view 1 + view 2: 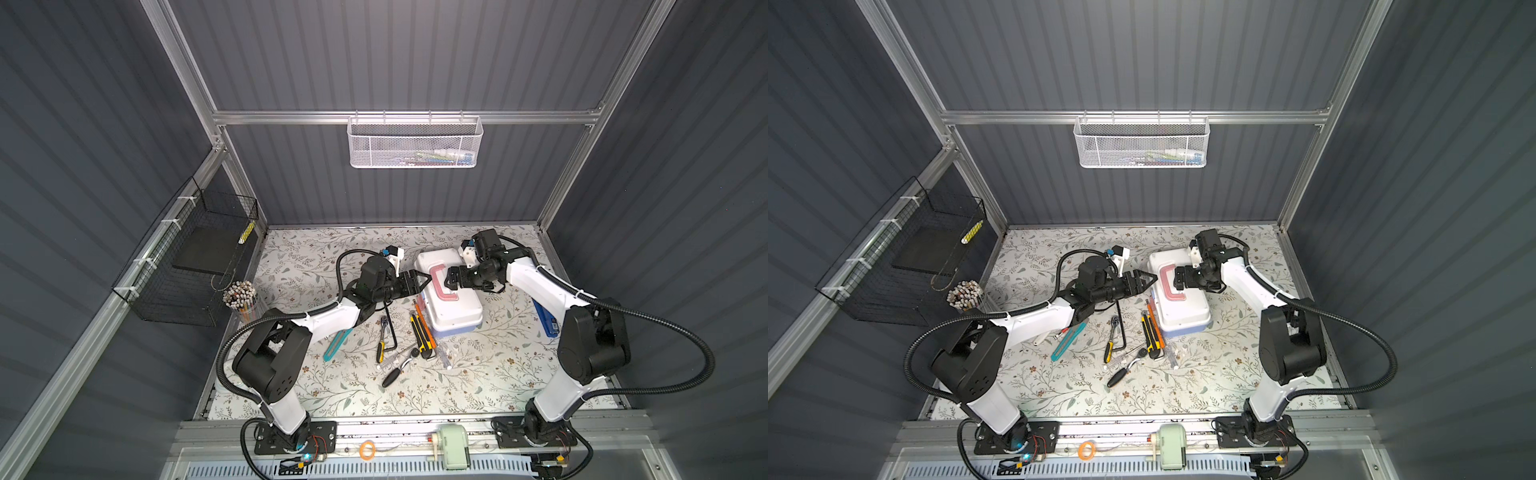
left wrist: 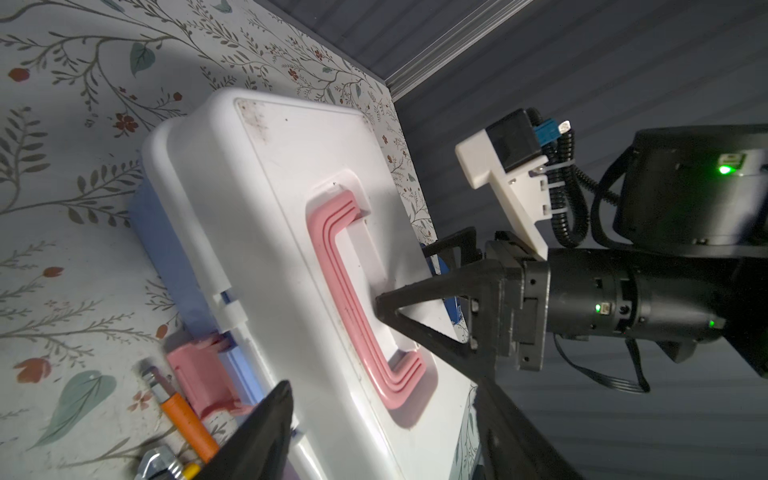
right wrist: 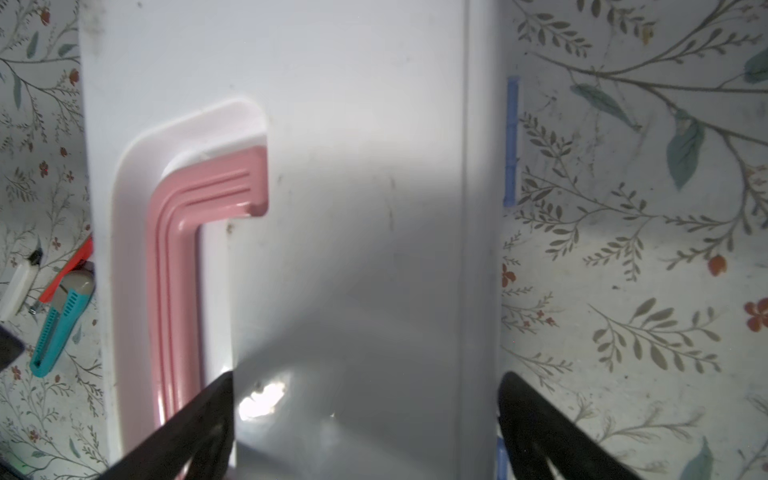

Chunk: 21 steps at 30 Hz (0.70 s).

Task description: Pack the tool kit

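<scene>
Right jaws: spread wide, grasping nothing, reaching in from the box's 3 o'clock side. One fingertip (image 2: 380, 301) is at the white lid (image 2: 291, 187), just beside the pink handle (image 2: 353, 299); contact cannot be confirmed. The other fingertip lies beyond the lid's edge.

Left jaws: released and empty, tips overlapping the box's 9 o'clock edge in both top views.

The tool kit (image 1: 451, 299) stands on the counter (image 1: 478, 386), right of centre, lid down, pink latch (image 2: 199, 374) facing the left arm.

Loose at its 7 to 8 o'clock:
- utility knives (image 1: 419, 334)
- hex key (image 1: 390, 328)
- yellow-handled ratchet (image 1: 380, 345)
- black-handled ratchet (image 1: 397, 372)
- teal knife (image 1: 336, 345)
</scene>
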Each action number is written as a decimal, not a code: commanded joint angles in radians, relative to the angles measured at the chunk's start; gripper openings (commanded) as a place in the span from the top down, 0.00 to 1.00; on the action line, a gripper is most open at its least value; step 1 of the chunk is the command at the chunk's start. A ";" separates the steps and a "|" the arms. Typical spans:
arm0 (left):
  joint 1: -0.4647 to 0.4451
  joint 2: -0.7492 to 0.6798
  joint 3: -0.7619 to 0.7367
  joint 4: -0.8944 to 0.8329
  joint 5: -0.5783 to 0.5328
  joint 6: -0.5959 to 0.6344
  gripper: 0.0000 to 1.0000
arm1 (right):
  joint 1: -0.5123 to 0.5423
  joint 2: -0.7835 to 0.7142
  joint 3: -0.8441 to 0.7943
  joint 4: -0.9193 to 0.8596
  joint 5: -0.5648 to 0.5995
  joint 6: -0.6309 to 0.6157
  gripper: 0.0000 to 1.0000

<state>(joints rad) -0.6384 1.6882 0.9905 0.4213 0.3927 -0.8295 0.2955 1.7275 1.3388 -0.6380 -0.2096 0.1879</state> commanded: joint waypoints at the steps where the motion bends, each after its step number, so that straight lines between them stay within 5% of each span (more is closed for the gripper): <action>1: 0.012 -0.025 -0.025 -0.036 0.003 0.026 0.29 | 0.010 0.014 0.026 -0.059 0.043 -0.028 0.09; 12: 0.019 -0.016 -0.034 -0.036 0.016 0.018 0.27 | -0.002 0.000 0.009 -0.063 0.012 -0.056 0.38; 21: 0.019 -0.007 -0.027 0.001 0.075 -0.001 0.27 | -0.098 -0.091 -0.077 0.083 -0.313 0.014 0.41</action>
<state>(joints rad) -0.6262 1.6855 0.9577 0.3950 0.4225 -0.8299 0.2157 1.6802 1.2865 -0.5861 -0.3683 0.1787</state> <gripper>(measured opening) 0.729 0.790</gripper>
